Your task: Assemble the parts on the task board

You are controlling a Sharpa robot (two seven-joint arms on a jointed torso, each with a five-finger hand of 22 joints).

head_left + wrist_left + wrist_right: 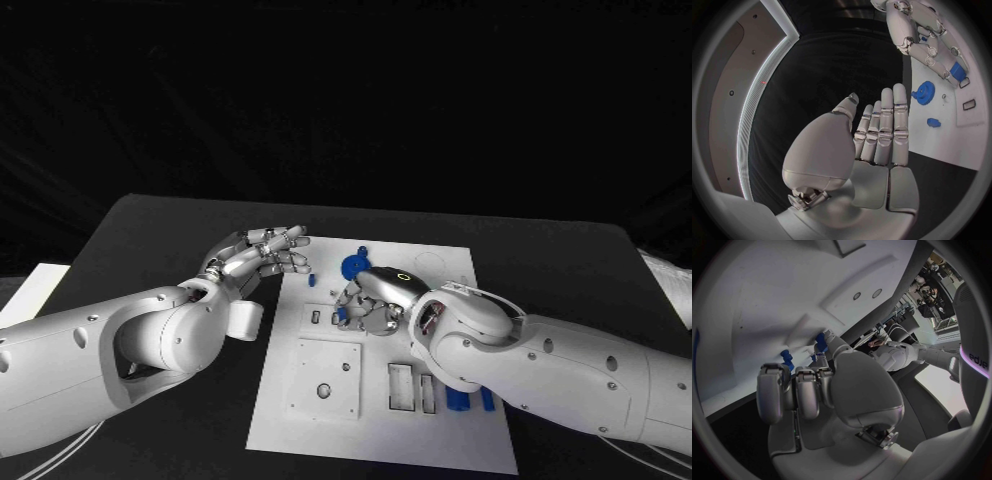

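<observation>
Your left hand hovered at the left edge of the task board, fingers straight and held side by side, palm empty, nothing gripped; the left wrist view showed the same flat hand over black table with the white board just beside it.

Your right hand was over the board's middle, fingers curled under, knuckles up. A small blue part showed at its fingertips on the left side. In the right wrist view blue pieces sat right at the fingertips, but you couldn't tell whether the hand pinched one or just touched it.

A blue gear lay flat on the board just above your right hand, between the two hands; it also showed in the left wrist view. A smaller blue piece lay near your left fingertips, apart from them.

Rectangular recesses sat in the board's lower part: a large square plate with a small hole, and two narrow slots beside it. Blue parts stood in the board just right of those slots, partly hidden under your right forearm.
</observation>
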